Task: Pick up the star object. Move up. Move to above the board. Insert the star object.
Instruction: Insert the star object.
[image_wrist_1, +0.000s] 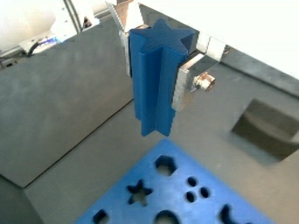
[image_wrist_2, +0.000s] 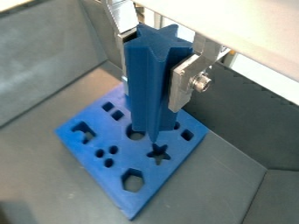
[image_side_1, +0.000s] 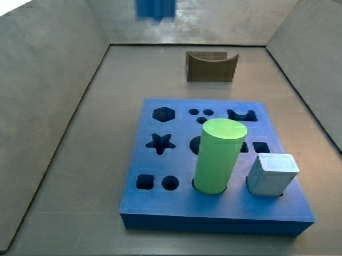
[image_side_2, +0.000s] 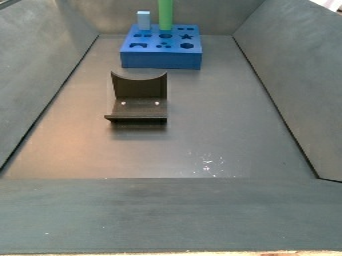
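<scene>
My gripper (image_wrist_1: 152, 74) is shut on the star object (image_wrist_1: 156, 83), a tall blue ridged prism held upright between the silver fingers (image_wrist_1: 184, 87). It also shows in a wrist view (image_wrist_2: 149, 87), hanging high above the board (image_wrist_2: 163, 175), a thick blue slab with cut-out holes. The star hole (image_wrist_2: 159, 153) lies open beside the prism's lower end. In a side view only the prism's lower end (image_side_1: 156, 8) shows at the upper edge, well above the board (image_side_1: 201, 205) and its star hole (image_side_1: 160, 143). The gripper itself is out of both side views.
A green cylinder (image_side_1: 218, 155) and a pale block (image_side_1: 273, 174) stand on the board's near right part. The fixture (image_side_1: 211, 65) stands on the floor beyond the board, and also shows in a side view (image_side_2: 138, 97). Grey walls enclose the floor.
</scene>
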